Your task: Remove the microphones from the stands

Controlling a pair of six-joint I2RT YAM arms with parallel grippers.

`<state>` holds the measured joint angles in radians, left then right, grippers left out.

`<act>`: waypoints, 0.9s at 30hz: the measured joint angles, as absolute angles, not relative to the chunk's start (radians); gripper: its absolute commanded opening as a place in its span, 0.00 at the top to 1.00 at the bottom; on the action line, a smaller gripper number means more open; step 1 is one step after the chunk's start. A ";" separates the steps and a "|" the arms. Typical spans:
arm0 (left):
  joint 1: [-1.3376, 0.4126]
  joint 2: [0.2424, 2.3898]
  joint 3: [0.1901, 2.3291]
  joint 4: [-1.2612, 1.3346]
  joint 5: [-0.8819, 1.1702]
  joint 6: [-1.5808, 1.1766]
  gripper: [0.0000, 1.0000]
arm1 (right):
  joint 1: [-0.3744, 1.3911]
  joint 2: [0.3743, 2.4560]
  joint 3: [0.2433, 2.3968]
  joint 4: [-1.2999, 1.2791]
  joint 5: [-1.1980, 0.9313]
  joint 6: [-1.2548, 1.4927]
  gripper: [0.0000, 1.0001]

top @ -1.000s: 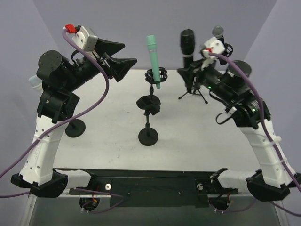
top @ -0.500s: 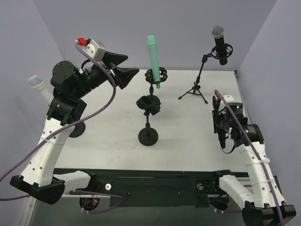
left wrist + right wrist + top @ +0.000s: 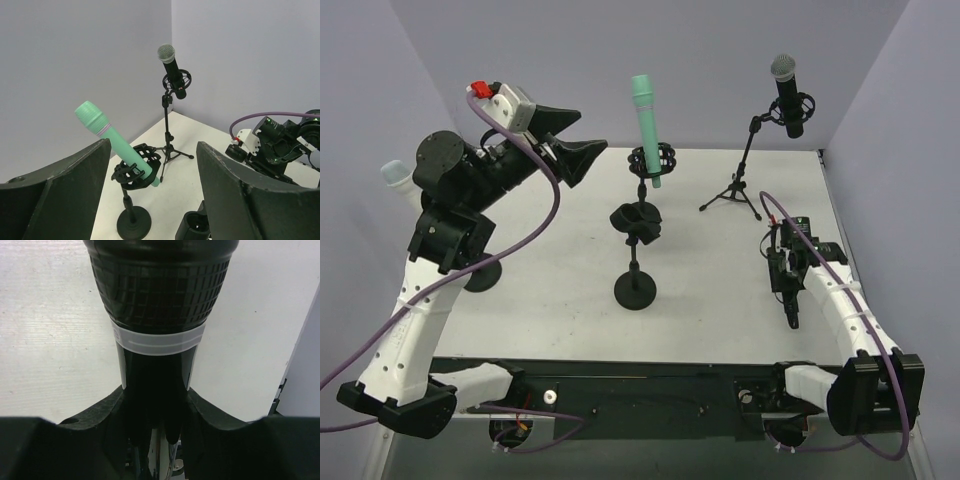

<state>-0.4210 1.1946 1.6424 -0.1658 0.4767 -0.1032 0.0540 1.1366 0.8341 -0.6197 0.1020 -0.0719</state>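
Right gripper (image 3: 156,401) clamped on black microphone (image 3: 159,285), low by counter's (image 3: 720,300) right edge. Left gripper (image 3: 587,134) wide open, empty, high above far-left corner.

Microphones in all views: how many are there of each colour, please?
Green mic: 1
Black mics: 2, the tripod mic and the held mic in the right gripper
Pale mic, partly hidden: 1
Total: 4
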 measured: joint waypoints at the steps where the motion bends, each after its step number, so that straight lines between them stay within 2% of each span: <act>1: -0.417 1.187 1.642 -0.170 0.475 -0.097 0.20 | 0.053 1.153 0.834 -0.618 0.103 -0.072 1.00; 8: -0.379 1.130 1.641 -0.180 0.470 -0.083 0.20 | 0.019 1.280 0.890 -0.633 0.104 -0.112 1.00; 14: -0.371 1.094 1.627 -0.204 0.463 -0.051 0.20 | -0.137 1.411 0.961 -0.608 0.082 -0.255 1.00; 21: -0.358 1.110 1.626 -0.234 0.455 -0.030 0.20 | -0.271 1.558 0.930 -0.502 0.049 -0.402 0.99; 23: -0.358 1.122 1.626 -0.244 0.450 -0.021 0.20 | -0.274 1.562 0.906 -0.487 0.038 -0.425 0.94; 25: -0.355 1.134 1.626 -0.255 0.447 -0.010 0.20 | -0.274 1.562 0.884 -0.477 0.016 -0.440 0.84; 26: -0.352 1.140 1.626 -0.260 0.446 -0.004 0.19 | -0.274 1.562 0.876 -0.472 0.010 -0.444 0.76; 27: -0.350 1.144 1.626 -0.263 0.444 0.001 0.18 | -0.274 1.562 0.863 -0.464 0.001 -0.448 0.73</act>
